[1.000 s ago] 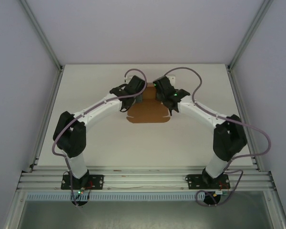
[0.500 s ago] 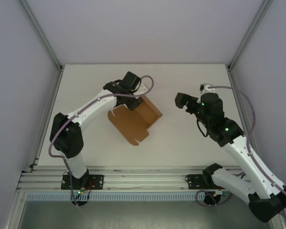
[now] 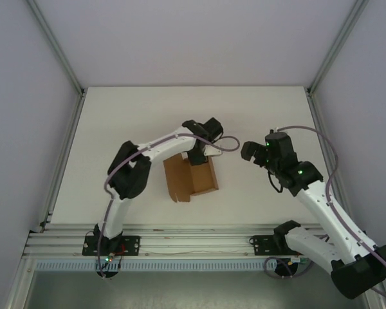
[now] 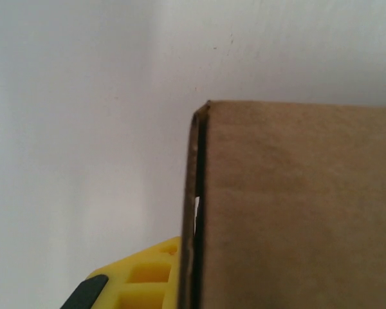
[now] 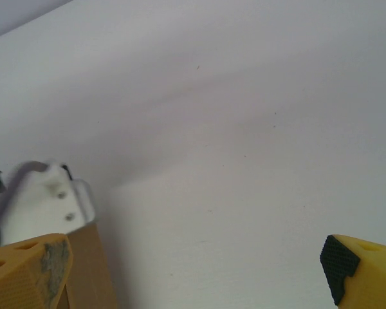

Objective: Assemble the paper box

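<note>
**Item 1: paper box.** Plain brown die-cut cardboard.
- Location: middle of the tabletop, under the end of my left arm.
- Condition: partly raised. Its right-hand part stands as a shallow open tray with its walls up. A panel on its left side lies flat, with a notched flap at the near corner. Nothing closes the top.

**Item 2: left jaws.** Narrow, and by my reading pinching the far wall of the box.
- In the left wrist view, one yellow finger sits against the cardboard, whose edge runs up the middle.
- The other finger is hidden behind the panel.

**Item 3: right jaws.** Wide apart, holding nothing.
- The fingers sit at either bottom corner of the right wrist view, with bare tabletop between them.
- They hover to the right of the box, clear of it. A sliver of cardboard shows just beside one finger.

**Item 4: progress, as I judge it.** Early to middle.
- Done: some walls erected.
- Left: raise the flat panel, tuck the flaps and close the top.
- My right jaws are free for that work.
</note>
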`<state>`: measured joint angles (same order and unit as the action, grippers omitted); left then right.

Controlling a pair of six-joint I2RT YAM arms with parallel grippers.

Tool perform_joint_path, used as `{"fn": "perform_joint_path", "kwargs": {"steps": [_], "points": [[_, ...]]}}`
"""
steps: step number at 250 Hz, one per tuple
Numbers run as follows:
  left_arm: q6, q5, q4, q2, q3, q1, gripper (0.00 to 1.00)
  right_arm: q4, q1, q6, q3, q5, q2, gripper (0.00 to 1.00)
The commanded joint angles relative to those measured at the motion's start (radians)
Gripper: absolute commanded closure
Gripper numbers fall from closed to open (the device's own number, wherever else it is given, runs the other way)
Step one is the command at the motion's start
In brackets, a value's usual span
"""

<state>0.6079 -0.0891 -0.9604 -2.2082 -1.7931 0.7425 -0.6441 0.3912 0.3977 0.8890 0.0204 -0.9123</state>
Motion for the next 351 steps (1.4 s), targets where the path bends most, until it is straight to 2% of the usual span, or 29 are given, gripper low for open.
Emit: {"fn": "perform_joint_path", "kwargs": {"steps": [1, 28, 37, 46, 88, 136, 145, 151, 154, 175, 199, 225, 241, 264, 284, 314, 351], "points": [[0.038, -0.151, -0.006, -0.062, -0.043, 0.036, 1.0, -0.027, -0.014, 0.016, -0.012, 0.002, 0.013, 0.0], [0.036, -0.141, -0.02, -0.129, -0.096, 0.038, 1.0, -0.036, -0.02, 0.007, -0.011, 0.003, 0.013, 0.0], [0.035, -0.135, -0.031, -0.145, -0.114, 0.038, 0.91, -0.04, -0.021, 0.006, -0.011, 0.001, 0.015, 0.0], [0.034, -0.132, -0.041, -0.154, -0.132, 0.04, 0.78, -0.044, -0.022, 0.001, -0.012, 0.002, 0.016, 0.0], [0.045, -0.08, -0.088, -0.098, -0.17, 0.04, 0.44, -0.06, -0.026, -0.036, -0.012, 0.0, 0.038, 0.0], [0.053, 0.054, -0.082, 0.081, -0.138, 0.041, 0.28, -0.063, -0.029, -0.063, -0.007, 0.02, 0.09, 0.0], [0.058, 0.079, -0.072, 0.118, -0.123, 0.042, 0.16, -0.066, -0.028, -0.067, -0.004, 0.02, 0.1, 0.0], [0.061, 0.088, -0.061, 0.142, -0.11, 0.042, 0.03, -0.068, -0.03, -0.072, -0.001, 0.019, 0.106, 0.0], [0.062, 0.089, -0.054, 0.154, -0.103, 0.041, 0.0, -0.069, -0.029, -0.075, 0.001, 0.023, 0.108, 0.0], [0.042, 0.093, -0.004, 0.233, -0.068, 0.041, 0.0, -0.077, -0.031, -0.088, 0.008, 0.01, 0.119, 0.0], [-0.056, 0.089, 0.099, 0.335, -0.029, 0.024, 0.0, -0.064, -0.032, -0.125, 0.015, 0.041, 0.104, 0.0], [-0.266, 0.078, 0.246, 0.467, 0.042, -0.037, 0.0, -0.017, -0.031, -0.243, 0.017, 0.096, 0.044, 0.0], [-0.444, 0.069, 0.339, 0.555, 0.118, -0.097, 0.0, 0.041, -0.028, -0.385, 0.007, 0.203, -0.02, 0.0], [-0.692, 0.048, 0.412, 0.673, 0.253, -0.2, 0.0, 0.102, 0.034, -0.576, 0.033, 0.299, -0.183, 0.02], [-0.84, 0.001, 0.417, 0.766, 0.383, -0.28, 0.0, 0.064, 0.122, -0.784, 0.117, 0.32, -0.373, 0.04], [-0.941, -0.015, 0.439, 0.906, 0.611, -0.37, 0.0, -0.028, 0.214, -1.004, 0.29, 0.27, -0.667, 0.12], [-0.995, -0.029, 0.399, 1.043, 0.776, -0.428, 0.0, -0.059, 0.233, -1.038, 0.488, 0.204, -0.907, 0.22]]}}
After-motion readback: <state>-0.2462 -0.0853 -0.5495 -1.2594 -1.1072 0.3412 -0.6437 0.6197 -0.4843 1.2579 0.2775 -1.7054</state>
